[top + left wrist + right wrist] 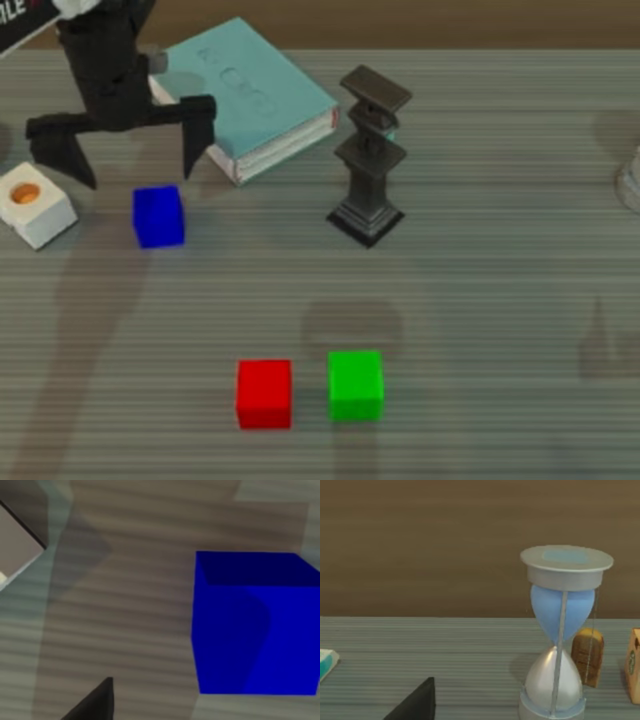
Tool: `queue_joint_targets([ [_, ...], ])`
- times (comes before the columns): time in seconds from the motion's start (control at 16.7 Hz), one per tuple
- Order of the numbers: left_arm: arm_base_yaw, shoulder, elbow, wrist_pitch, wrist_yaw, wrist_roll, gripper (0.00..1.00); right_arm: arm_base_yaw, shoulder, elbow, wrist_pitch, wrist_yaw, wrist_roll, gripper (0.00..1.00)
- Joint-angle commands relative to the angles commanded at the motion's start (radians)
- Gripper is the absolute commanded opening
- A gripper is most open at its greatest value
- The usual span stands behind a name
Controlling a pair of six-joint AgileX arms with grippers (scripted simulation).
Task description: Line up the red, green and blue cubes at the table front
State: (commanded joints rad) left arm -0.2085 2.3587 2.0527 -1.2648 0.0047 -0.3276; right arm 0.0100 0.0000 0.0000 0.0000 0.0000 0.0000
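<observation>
The blue cube (pixel 158 216) sits on the table (pixel 480 300) at the left, filling much of the left wrist view as blue cube (pixel 255 625). My left gripper (pixel 125 145) hovers open just behind it, its fingers spread wider than the cube; one finger (pixel 95 705) shows in the wrist view. The red cube (pixel 264 393) and the green cube (pixel 356 384) rest side by side near the front, a small gap between them. My right arm is out of the top view; one finger (pixel 417 705) shows in its wrist view, nothing held.
A white block with an orange dimple (pixel 35 203) lies left of the blue cube. A light blue book (pixel 250 95) and a dark pedestal (pixel 370 155) stand behind. In the right wrist view are a silver-blue hourglass (pixel 560 640) and brown items (pixel 587 655).
</observation>
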Motion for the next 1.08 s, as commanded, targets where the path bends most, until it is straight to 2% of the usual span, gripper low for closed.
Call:
queue_joint_targets([
  [0.3,-0.001,0.008,-0.037,0.042,0.0,-0.001,1.0,0.0,0.0,0.0,0.0,0.0,0.0,1.0],
  [0.66,0.001,0.079,-0.189,0.273,0.001,0.002,1.0,0.0,0.0,0.0,0.0,0.0,0.0,1.0],
  [0.96,0.001,0.089,-0.206,0.295,0.001,0.002,1.0,0.0,0.0,0.0,0.0,0.0,0.0,1.0],
  [1.08,0.001,0.089,-0.206,0.295,0.001,0.002,0.85,0.0,0.0,0.0,0.0,0.0,0.0,1.0],
])
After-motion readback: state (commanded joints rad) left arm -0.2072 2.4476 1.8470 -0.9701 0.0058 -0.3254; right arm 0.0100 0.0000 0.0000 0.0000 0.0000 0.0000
